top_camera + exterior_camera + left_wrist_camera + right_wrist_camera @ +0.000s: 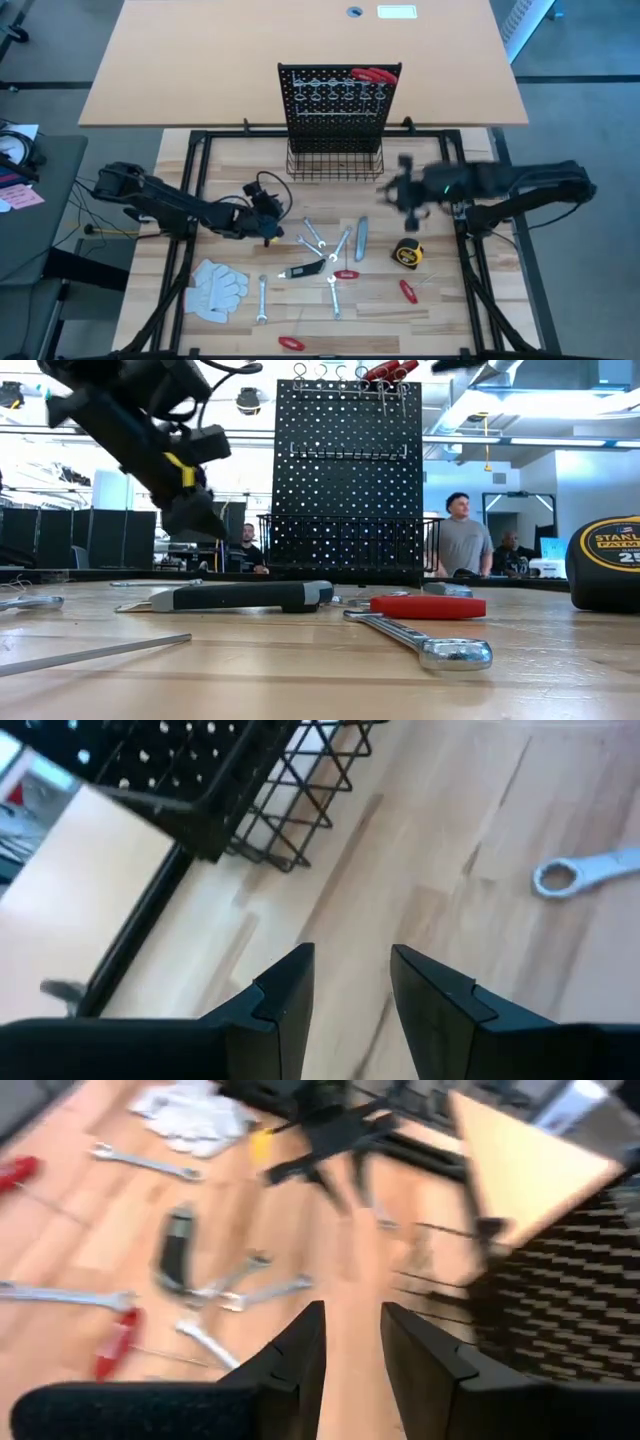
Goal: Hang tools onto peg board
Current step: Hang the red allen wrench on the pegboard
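Note:
The black peg board (338,100) stands at the table's far middle, with a wire basket (335,165) along its base. Silver wrenches (340,95) and a red-handled tool (375,75) hang on it. On the table lie wrenches (315,238), a grey utility knife (361,238), a tape measure (407,254), a black-handled tool (305,269) and red-handled hex keys (345,274). My left gripper (350,955) hovers open over bare wood left of the wrenches, near the basket's left corner. My right gripper (352,1310) is open in the air right of the basket, holding nothing.
White gloves (218,290) lie at the near left. More red-handled tools (408,291) (291,343) and wrenches (262,298) (333,295) are scattered toward the near edge. People stand in the room behind the board (462,535).

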You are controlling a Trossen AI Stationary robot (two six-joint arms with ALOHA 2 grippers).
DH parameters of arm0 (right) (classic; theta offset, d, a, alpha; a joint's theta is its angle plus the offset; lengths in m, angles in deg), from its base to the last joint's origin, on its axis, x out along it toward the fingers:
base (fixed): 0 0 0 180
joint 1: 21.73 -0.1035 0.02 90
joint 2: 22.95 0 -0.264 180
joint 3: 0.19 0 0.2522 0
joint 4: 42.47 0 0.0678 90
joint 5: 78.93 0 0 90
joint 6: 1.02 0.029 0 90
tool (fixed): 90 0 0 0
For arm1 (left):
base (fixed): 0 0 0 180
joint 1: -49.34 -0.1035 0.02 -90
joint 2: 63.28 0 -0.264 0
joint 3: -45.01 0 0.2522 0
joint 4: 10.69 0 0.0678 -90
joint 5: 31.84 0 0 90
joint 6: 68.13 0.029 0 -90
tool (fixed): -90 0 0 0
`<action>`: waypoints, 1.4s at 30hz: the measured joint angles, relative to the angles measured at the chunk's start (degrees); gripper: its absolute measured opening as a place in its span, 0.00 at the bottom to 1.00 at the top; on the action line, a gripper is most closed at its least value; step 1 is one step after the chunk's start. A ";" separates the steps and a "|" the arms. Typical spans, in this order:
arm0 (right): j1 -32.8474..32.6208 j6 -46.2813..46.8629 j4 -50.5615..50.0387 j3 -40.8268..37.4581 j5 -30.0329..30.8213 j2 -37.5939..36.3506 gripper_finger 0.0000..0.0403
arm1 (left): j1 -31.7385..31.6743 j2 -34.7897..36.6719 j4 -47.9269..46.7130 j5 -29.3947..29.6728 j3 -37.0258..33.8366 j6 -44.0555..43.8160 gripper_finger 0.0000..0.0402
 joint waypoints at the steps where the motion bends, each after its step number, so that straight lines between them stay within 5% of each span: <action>1: -1.63 1.61 4.60 -3.78 0.00 0.64 0.27 | 0.93 0.81 -1.84 -0.08 0.00 -1.42 0.32; 7: -6.34 10.75 30.37 -16.93 -1.69 10.77 0.27 | 7.17 3.33 -8.11 -2.73 0.94 -2.73 0.32; 11: -7.77 14.71 30.45 -15.65 -4.27 18.52 0.32 | 11.35 3.35 -8.06 -3.36 2.29 -0.70 0.32; 17: -9.64 22.82 30.30 -10.12 -13.20 30.23 0.52 | 13.71 3.29 -3.52 -3.40 2.73 2.80 0.32; 23: -11.25 28.01 21.89 -3.80 -12.25 39.49 0.62 | 13.66 3.29 5.39 -3.44 2.73 11.10 0.32; 32: -13.73 36.61 19.72 0.62 -8.61 48.08 0.53 | 14.13 3.27 13.13 -3.49 2.73 10.41 0.32; 42: -16.31 41.49 21.20 1.35 -0.68 52.73 0.27 | 14.76 -1.49 26.93 -3.10 2.73 17.42 0.32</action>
